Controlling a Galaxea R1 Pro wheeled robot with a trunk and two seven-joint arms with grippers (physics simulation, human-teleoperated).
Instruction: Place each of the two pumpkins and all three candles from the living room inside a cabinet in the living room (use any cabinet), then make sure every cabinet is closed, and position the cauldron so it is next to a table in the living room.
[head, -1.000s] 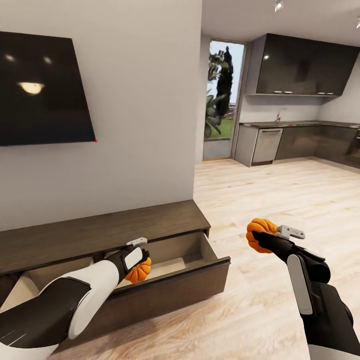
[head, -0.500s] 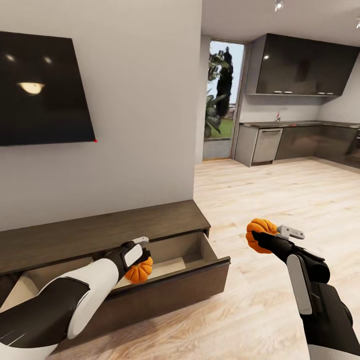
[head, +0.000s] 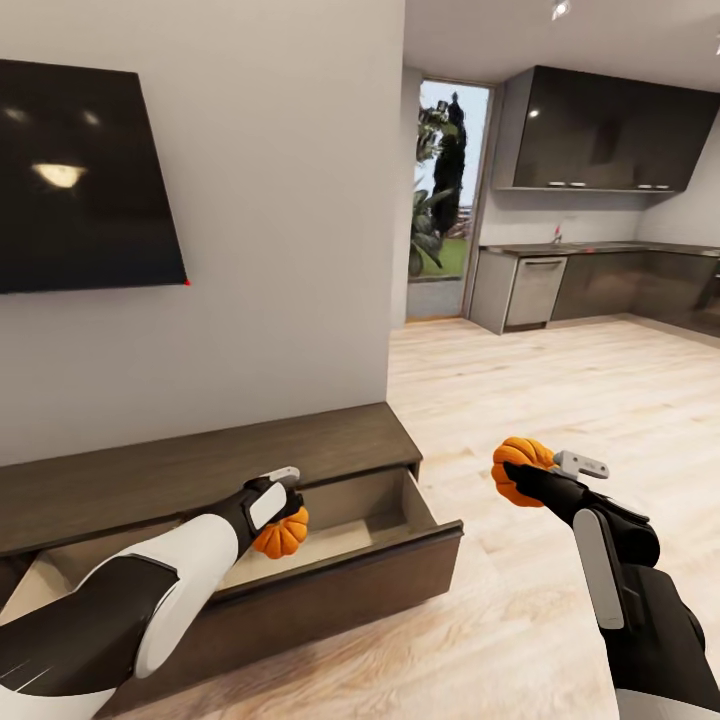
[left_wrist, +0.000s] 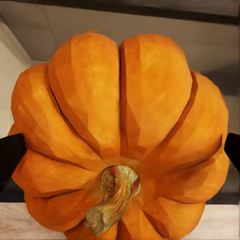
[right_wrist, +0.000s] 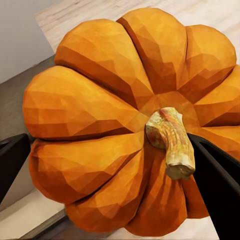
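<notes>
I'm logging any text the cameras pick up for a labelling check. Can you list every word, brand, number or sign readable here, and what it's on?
None: no readable text in any view.
The wall TV has a blank dark screen showing only lamp reflections.
The cabinet, its open drawer and the far kitchen units carry no labels.
The pumpkin in the left gripper and the pumpkin in the right gripper are plain orange, unmarked.

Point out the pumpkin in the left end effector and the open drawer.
Left pumpkin (head: 281, 537), head view, its orange ribbed side.
Open drawer (head: 360, 578), head view, its dark front panel.
</notes>
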